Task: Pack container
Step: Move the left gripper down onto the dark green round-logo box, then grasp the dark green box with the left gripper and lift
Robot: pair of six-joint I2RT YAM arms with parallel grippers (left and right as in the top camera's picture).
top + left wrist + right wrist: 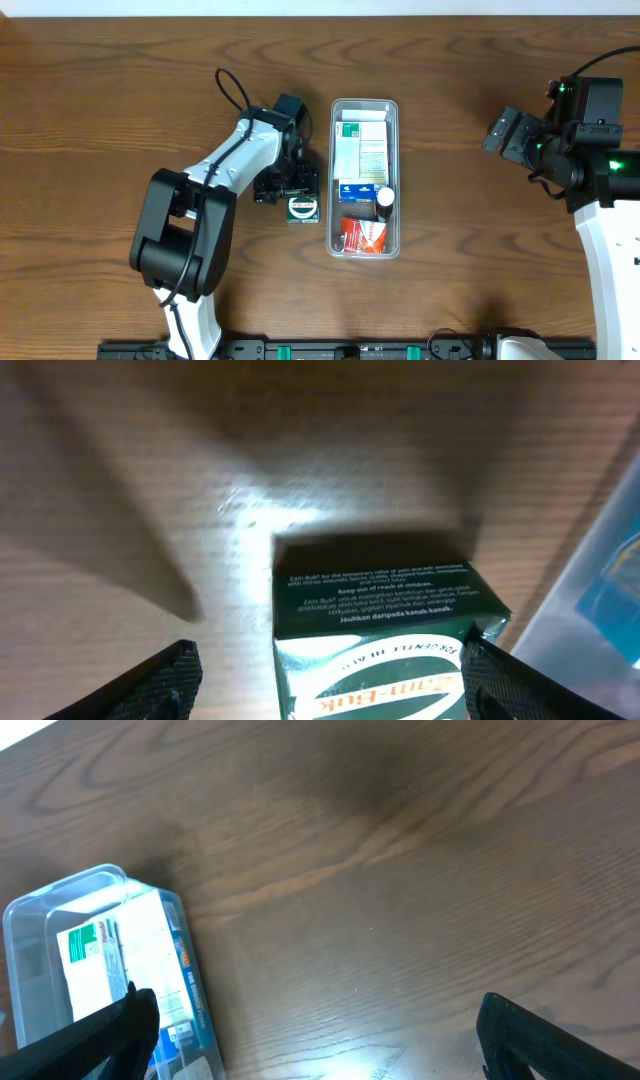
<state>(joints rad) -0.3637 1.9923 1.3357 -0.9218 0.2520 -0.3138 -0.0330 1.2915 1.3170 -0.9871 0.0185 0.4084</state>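
Observation:
The clear plastic container (pixel 333 180) stands lengthwise at the table's middle, holding several small boxes and a small jar. It also shows in the right wrist view (pixel 40 910) at the left edge. A small green and white Zam-Buk box (pixel 301 208) lies on the table just left of the container. In the left wrist view the box (pixel 380 635) sits between the fingers of my left gripper (pixel 325 682), which is open, with a gap on the left side. My right gripper (pixel 320 1035) is open and empty over bare table, well right of the container.
The table is dark wood. The container's wall (pixel 600 590) is close to the right of the green box. The right arm (pixel 580 130) hovers at the far right.

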